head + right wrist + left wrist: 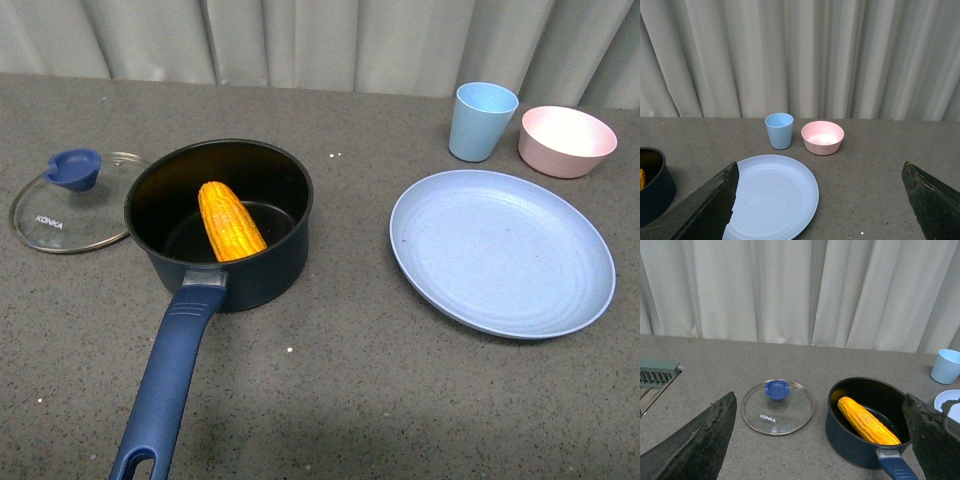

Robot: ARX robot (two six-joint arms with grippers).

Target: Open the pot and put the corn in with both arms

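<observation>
Corn point(230, 222) lies tilted inside the open pot point(262, 278); lid point(70, 202) rests on the bench point(340, 380) just left; both jaws spread, empty

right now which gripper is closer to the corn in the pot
Left. The left gripper hangs open over the table with the corn in the pot just ahead between its fingers. The right gripper is open short of the blue plate, with the pot off at its view's edge.
</observation>
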